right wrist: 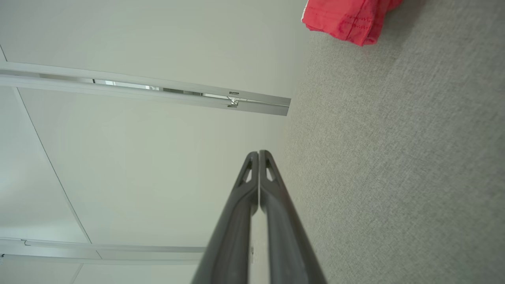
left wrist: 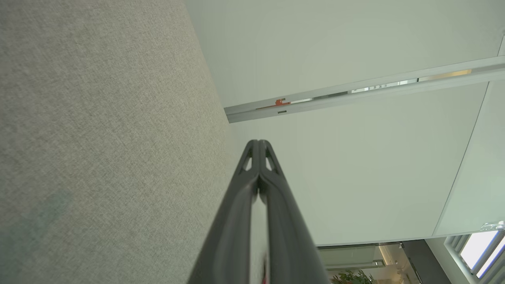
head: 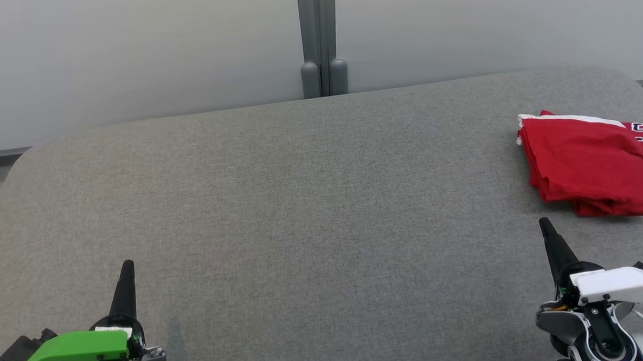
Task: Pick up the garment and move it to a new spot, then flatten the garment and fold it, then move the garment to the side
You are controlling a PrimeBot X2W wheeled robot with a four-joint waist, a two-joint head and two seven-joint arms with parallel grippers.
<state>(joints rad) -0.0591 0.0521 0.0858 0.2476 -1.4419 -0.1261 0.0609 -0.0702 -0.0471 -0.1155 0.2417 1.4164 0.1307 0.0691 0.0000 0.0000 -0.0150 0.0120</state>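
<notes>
Nearest the camera, at the lower left of the head view, the left end effector (head: 127, 269) rests low over the grey fabric surface (head: 301, 203) under its green cover (head: 74, 349), pointing away from the robot. In the left wrist view its two dark fingers (left wrist: 236, 221) are pressed together from mid-length to the tips, with nothing between them: it is closed and empty. At the lower right, the right end effector (head: 547, 228) sits under a white cover (head: 622, 285), its point leaning slightly toward the robot's left. The right wrist view shows its fingers (right wrist: 282, 225) meeting at the tips in the same way, closed on nothing. The middle of the surface between the two arms is bare cloth. Farther out on the robot's right lies the garment (head: 586, 163), red and folded into a compact stack. It has a white band along its far edge and dark-and-white lettering on the part cut off by the right border of the head view. It rests flat on the surface beyond the right end effector and apart from it, touched by neither arm. Behind the far rounded edge of the surface stands a pale wall (head: 131, 58), split by a grey upright post (head: 319, 39).
</notes>
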